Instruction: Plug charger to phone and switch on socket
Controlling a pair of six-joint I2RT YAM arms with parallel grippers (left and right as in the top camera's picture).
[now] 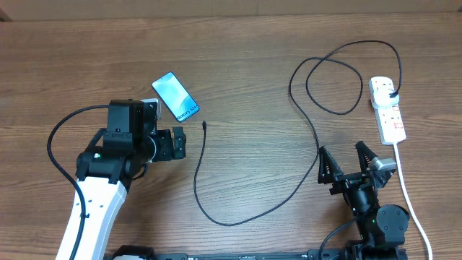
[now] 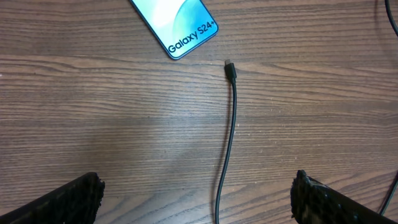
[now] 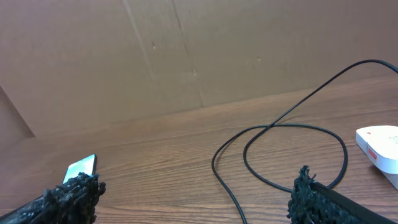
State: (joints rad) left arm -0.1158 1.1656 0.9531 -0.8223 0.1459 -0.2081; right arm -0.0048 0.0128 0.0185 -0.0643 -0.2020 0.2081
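Long thin black charger cable [image 1: 195, 177] lying loose on the brown wood-grain tabletop [image 1: 253, 58], held by nothing. Small black connector tip [image 2: 230, 68] at its free end, resting flat just beside the lower corner of the slim rectangular smartphone [image 1: 175, 95], near it but not touching and not plugged in. From the tip, running toward the robot, sweeping in a wide bend across the middle, then curling into a loop at the far right and ending at the black plug [image 1: 392, 94] seated in the white elongated power strip [image 1: 388, 110]. Smartphone lying flat and at an angle in the left half, light blue-teal screen lit and facing up, "Galaxy" lettering at the end nearest the tip. Power strip lying lengthwise near the right edge, thicker white cord [image 1: 408, 195] trailing from its near end toward the robot; switch position too small to read. Left claw [image 1: 180, 144] hovering above the tabletop just on the robot's side of the phone and cable tip, jaws spread wide, grasping nothing. Right claw [image 1: 341, 153] held well above the tabletop at the near right, between the cable's bend and the white cord, jaws likewise spread wide and empty. Plain brown cardboard wall [image 3: 186, 62] behind the far edge.
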